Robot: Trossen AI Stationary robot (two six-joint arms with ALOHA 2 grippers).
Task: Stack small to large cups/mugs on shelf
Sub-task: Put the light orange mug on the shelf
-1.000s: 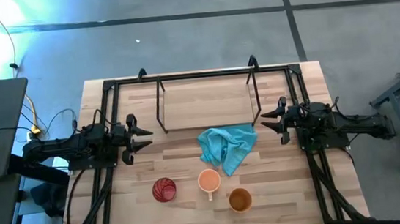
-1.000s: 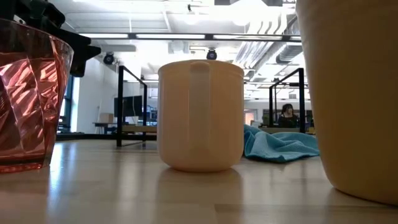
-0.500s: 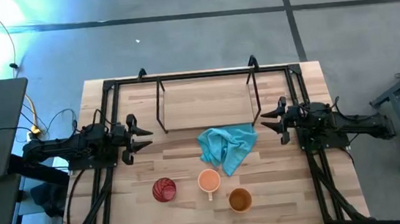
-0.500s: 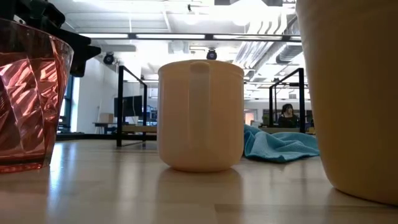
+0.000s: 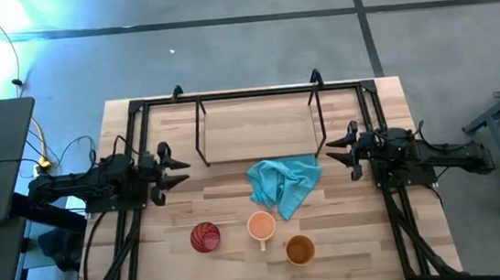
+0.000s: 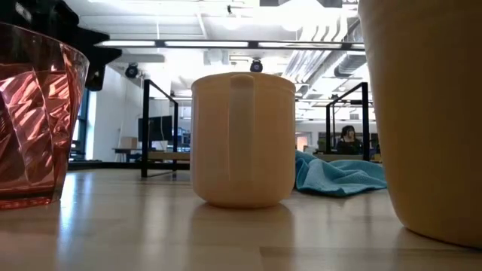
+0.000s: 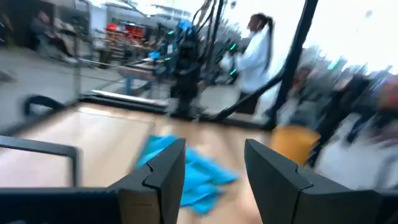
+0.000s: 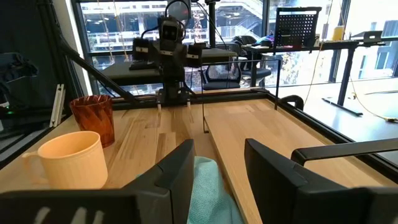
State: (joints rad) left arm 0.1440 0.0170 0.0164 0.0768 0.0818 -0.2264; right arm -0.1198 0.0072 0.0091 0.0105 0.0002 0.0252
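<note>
Three cups stand upright on their bases near the table's near edge: the red ribbed cup point(image 5: 205, 237) point(image 6: 30, 128), the light orange mug point(image 5: 260, 225) point(image 6: 242, 139) and the amber-brown cup point(image 5: 299, 249) point(image 6: 429, 113). The shelf point(image 5: 258, 128), a black frame with a wooden board, stands at the far side. My left gripper point(image 5: 177, 170) point(image 7: 214, 180) is open at the shelf's left. My right gripper point(image 5: 334, 156) point(image 8: 217, 174) is open at the shelf's right. Neither touches anything. The right wrist view shows the red cup point(image 8: 93, 118) and the mug point(image 8: 71, 162).
A crumpled teal cloth point(image 5: 284, 184) point(image 6: 339, 177) lies on the table between the shelf and the cups. Black rails point(image 5: 132, 151) run along the table's left, right and far sides. People show in the room beyond the table point(image 7: 258, 53).
My left gripper has shifted a little: in the low view, less of its dark outline shows above the red cup than before. It went up. The cups, cloth and right arm have kept still.
</note>
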